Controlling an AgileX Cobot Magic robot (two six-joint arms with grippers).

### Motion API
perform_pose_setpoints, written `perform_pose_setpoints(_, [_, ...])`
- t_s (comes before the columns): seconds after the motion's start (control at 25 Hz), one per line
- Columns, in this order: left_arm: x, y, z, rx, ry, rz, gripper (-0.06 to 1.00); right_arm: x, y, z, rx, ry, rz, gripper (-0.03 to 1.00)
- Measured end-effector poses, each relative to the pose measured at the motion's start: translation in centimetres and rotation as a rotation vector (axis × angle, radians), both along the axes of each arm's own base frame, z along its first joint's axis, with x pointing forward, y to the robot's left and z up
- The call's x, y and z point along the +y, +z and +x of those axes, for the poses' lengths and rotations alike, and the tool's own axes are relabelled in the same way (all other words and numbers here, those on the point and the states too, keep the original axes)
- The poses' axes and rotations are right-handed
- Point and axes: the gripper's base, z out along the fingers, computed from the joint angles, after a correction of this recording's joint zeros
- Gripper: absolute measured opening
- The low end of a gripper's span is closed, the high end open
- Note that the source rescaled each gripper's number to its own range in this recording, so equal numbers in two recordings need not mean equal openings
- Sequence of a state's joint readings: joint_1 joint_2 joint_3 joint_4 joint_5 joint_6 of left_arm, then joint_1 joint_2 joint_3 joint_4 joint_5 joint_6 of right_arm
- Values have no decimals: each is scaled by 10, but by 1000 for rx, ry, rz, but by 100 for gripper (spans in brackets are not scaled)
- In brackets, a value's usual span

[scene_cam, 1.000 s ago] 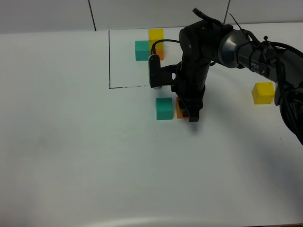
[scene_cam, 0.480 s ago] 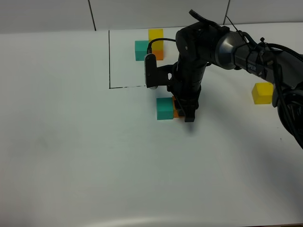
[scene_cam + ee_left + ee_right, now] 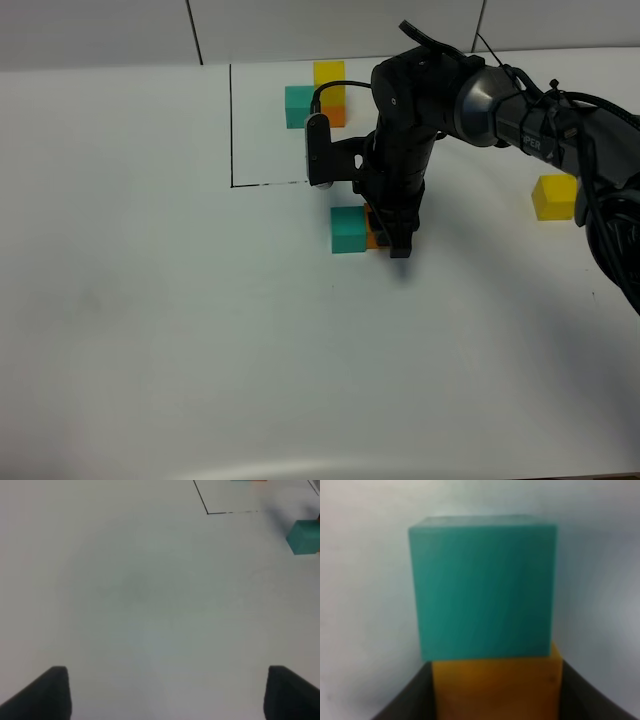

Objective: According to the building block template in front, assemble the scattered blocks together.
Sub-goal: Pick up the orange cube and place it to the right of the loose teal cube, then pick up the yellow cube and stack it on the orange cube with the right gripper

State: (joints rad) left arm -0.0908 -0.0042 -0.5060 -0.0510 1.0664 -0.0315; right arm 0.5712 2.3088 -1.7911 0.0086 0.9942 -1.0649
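Exterior high: orange block (image 3: 371, 238) is mostly hidden behind right claw (image 3: 397, 246), only a sliver shows beside teal block (image 3: 347, 230). The arm also covers the right side of the template (image 3: 299, 107) frame and part of its orange cube. Right wrist: soft focus, orange block cut by the frame edge, fingers (image 3: 405, 707) barely in. Left wrist: left claw (image 3: 162, 695) shows 2 finger tips only, teal block is cut off by the right edge, template is cropped to a sliver.

Right arm reaches in across the middle, wrist pointing straight down, right gripper (image 3: 393, 238) pinched onto the orange cube (image 3: 496, 690), and the left gripper (image 3: 165, 695) hangs with fingers spread wide.
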Motion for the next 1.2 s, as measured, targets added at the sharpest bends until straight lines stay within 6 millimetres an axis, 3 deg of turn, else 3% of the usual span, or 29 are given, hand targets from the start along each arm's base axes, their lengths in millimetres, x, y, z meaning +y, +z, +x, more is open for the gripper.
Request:
perform_pose_setpoints(0.24, [0, 0, 0, 0, 0, 0, 66, 0, 0, 0, 0, 0, 0, 0])
perform_pose_setpoints(0.32, [0, 0, 0, 0, 0, 0, 66, 0, 0, 0, 1, -1, 1, 5])
perform_pose_setpoints(0.44, [0, 0, 0, 0, 0, 0, 66, 1, -3, -1, 17, -9, 2, 35])
perform_pose_setpoints(0.56, [0, 0, 0, 0, 0, 0, 66, 0, 1, -1, 15, -54, 11, 74])
perform_pose_setpoints(0.68, [0, 0, 0, 0, 0, 0, 66, -8, 11, 1, 16, -141, 15, 95])
perform_pose_setpoints(0.96, [0, 0, 0, 0, 0, 0, 66, -56, 58, 7, -41, -388, 62, 100])
perform_pose_setpoints(1.2, [0, 0, 0, 0, 0, 0, 66, -114, 76, 8, -114, -797, 164, 100])
